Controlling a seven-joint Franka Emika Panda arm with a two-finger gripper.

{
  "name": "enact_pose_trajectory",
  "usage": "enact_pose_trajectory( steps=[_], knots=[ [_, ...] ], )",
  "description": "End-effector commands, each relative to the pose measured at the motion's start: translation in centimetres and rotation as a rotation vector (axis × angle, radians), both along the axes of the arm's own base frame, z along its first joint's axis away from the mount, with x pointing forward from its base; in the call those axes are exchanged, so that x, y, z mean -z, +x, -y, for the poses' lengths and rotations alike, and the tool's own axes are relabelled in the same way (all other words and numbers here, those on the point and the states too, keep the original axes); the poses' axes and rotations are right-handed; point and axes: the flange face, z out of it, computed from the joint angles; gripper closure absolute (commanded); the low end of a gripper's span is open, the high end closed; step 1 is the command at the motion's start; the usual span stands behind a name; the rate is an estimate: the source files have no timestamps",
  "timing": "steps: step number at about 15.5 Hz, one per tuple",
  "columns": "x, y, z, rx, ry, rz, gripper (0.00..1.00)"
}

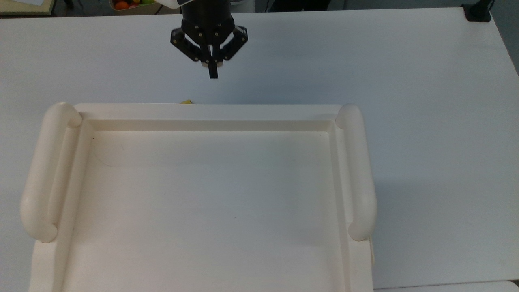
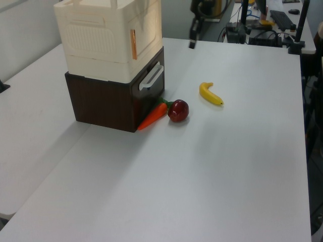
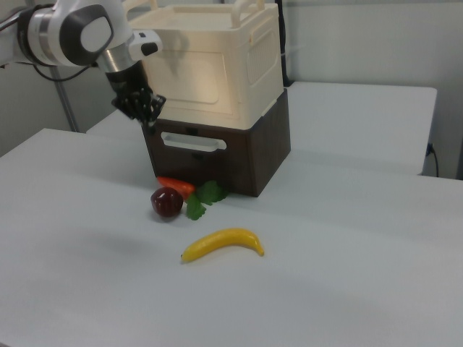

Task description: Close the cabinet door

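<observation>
The cream cabinet (image 1: 211,117) shows its tray-like top with two rounded rails in the top view. It stands on a dark brown drawer unit (image 2: 108,101). The cabinet door (image 3: 194,83) is the cream front panel, and it lies flush with the box. A reddish strip (image 2: 133,44) runs along the door's edge in the left view. My black gripper (image 1: 212,74) hangs over the bare table beyond the cabinet's front edge, apart from the door, shut with nothing in it. In the right view the gripper (image 3: 147,114) sits just off the door's left edge.
On the table in front of the drawer lie a carrot (image 2: 153,115), a dark red apple (image 2: 178,110) and a banana (image 2: 210,94). The drawer has a cream bar handle (image 3: 192,142). A fruit bowl (image 1: 129,4) sits past the table's far edge.
</observation>
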Motion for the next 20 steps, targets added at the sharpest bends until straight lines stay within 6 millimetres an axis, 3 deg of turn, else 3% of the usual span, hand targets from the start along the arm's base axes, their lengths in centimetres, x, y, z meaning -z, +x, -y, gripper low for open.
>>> enact_pose_trajectory(
  steps=[1,3,6,7,9,11,13,20],
  knots=[
    [0.4,-4.8,0.7,0.013,-0.049,-0.128,1.0],
    [0.6,-6.8,1.1,0.009,-0.051,-0.164,1.0],
    [0.9,-7.7,1.3,0.023,-0.055,-0.217,1.0],
    [0.8,-7.7,1.8,0.032,-0.054,-0.216,0.91],
    [0.6,-7.9,1.7,0.057,-0.053,-0.222,0.57],
    [0.8,-8.0,1.5,0.094,-0.055,-0.23,0.38],
    [0.6,-8.0,1.9,0.102,-0.061,-0.225,0.01],
    [-0.8,-7.8,2.6,0.117,-0.057,-0.196,0.0]
  ],
)
